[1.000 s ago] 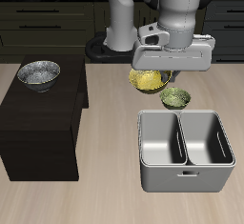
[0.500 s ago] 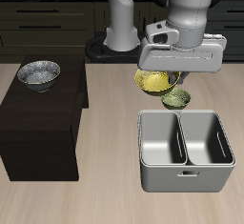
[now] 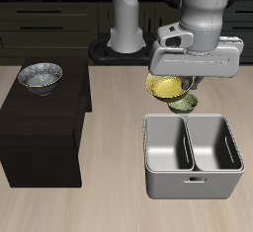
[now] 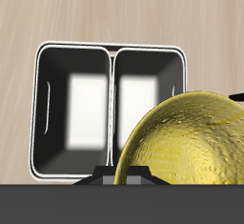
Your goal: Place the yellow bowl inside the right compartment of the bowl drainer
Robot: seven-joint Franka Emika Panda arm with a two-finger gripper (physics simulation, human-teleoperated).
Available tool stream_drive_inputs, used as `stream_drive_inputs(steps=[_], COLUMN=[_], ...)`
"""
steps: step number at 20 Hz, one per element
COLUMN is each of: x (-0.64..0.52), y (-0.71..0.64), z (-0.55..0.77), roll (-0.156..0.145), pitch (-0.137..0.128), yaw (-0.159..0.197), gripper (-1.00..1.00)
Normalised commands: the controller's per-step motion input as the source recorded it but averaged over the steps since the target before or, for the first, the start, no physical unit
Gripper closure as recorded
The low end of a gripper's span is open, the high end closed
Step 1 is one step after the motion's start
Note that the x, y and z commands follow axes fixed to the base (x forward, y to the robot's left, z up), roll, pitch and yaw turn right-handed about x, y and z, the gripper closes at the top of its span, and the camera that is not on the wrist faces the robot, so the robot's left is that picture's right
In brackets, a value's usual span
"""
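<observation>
The yellow bowl (image 3: 161,86) hangs tilted in the air, with my gripper (image 3: 178,77) shut on its rim. It sits just behind the back edge of the bowl drainer (image 3: 193,182), over the table and above the olive-green bowl. The grey drainer's right compartment (image 3: 215,143) and the well beside it hold nothing. In the wrist view the yellow bowl (image 4: 186,144) fills the near field with its mottled inside, and the bowl drainer (image 4: 112,50) lies below with both wells showing. My fingertips are hidden by the hand and the bowl.
An olive-green bowl (image 3: 185,103) rests on the table just behind the drainer, under my hand. A silver-grey speckled bowl (image 3: 41,76) stands on a black cabinet (image 3: 44,127). The robot base (image 3: 124,43) is at the table's back.
My gripper has carried the yellow bowl sideways and slightly lower, toward the drainer, now overlapping the olive-green bowl. Nothing else has moved.
</observation>
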Motion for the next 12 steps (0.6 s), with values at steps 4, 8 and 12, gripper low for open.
stream_drive_inputs(steps=[4, 8, 12], x=[0.03, 0.13, 0.11], y=[0.09, 0.05, 0.07], z=[-0.11, -0.21, -0.35], roll=[0.022, 0.022, 0.018], pitch=[0.008, 0.034, 0.034], yaw=[-0.006, -0.022, 0.025], gripper=[1.0, 1.0, 1.0])
